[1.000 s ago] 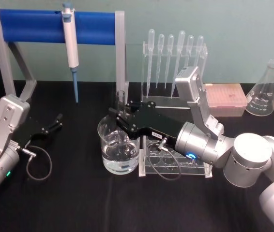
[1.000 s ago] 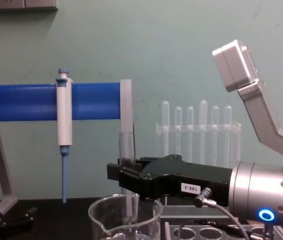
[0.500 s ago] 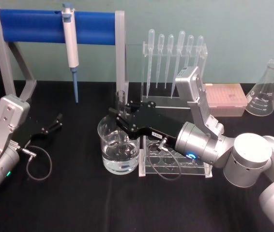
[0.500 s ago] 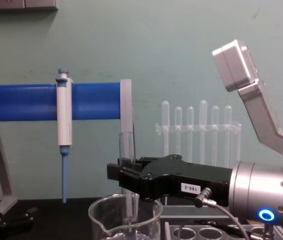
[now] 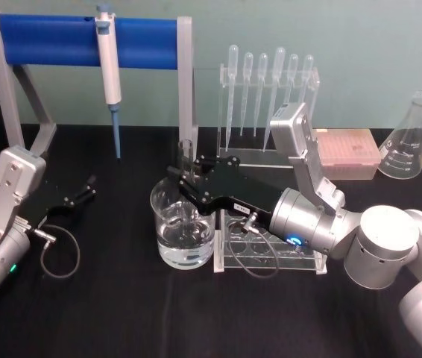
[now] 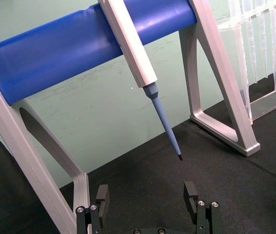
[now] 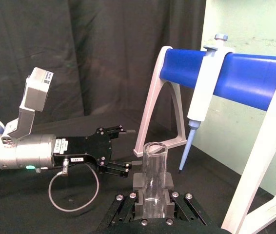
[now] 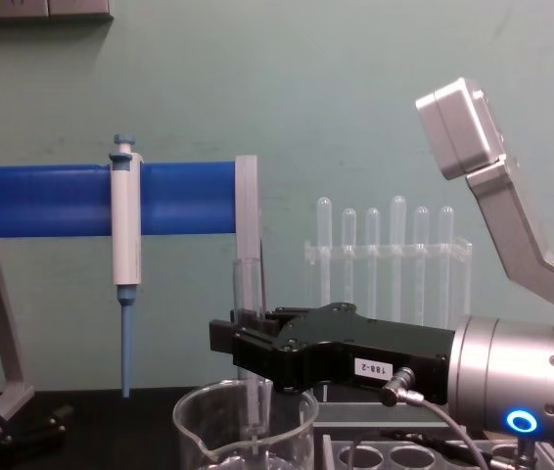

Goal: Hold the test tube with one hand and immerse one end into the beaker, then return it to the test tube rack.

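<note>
My right gripper [image 5: 186, 181] is shut on the test tube [image 8: 249, 284], a clear glass tube held upright over the beaker [image 8: 194, 423]. The tube's open rim stands above the black fingers [image 7: 139, 183], and its lower end reaches below the beaker's rim. I cannot tell if it touches the clear liquid. The beaker [image 5: 160, 207] stands at mid-table. The right wrist view shows the test tube [image 7: 153, 170] clamped between the pads. My left gripper [image 5: 84, 190] is parked at the left of the table, open [image 6: 147, 195] with nothing in it.
A blue-barred stand [image 5: 84, 41] holding a pipettor [image 5: 109, 71] rises behind the beaker. A clear tube rack [image 5: 267, 250] sits just right of the beaker, under my right wrist. Plastic pipettes [image 5: 267, 89], a pink tip box [image 5: 345, 153] and a conical flask [image 5: 408, 138] stand at the back right.
</note>
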{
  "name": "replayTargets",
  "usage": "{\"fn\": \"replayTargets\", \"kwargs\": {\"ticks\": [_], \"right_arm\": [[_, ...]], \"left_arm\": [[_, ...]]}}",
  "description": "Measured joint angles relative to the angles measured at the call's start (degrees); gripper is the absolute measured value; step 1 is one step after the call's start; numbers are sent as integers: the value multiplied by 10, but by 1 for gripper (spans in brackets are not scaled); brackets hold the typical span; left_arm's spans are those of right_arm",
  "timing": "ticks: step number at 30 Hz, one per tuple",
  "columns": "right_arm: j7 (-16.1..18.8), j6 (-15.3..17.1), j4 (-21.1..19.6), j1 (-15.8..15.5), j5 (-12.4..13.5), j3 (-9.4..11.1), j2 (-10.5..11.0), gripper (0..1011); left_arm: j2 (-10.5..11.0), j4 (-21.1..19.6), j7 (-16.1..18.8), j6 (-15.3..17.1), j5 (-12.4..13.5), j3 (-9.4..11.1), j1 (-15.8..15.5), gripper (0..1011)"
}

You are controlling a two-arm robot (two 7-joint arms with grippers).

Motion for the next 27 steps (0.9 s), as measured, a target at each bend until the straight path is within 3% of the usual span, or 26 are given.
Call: {"fn": "replayTargets", "kwargs": {"ticks": [27], "right_arm": [[0,0,0,0,0,0,0,225]], "left_arm": [[0,0,0,0,0,0,0,1000]]}}
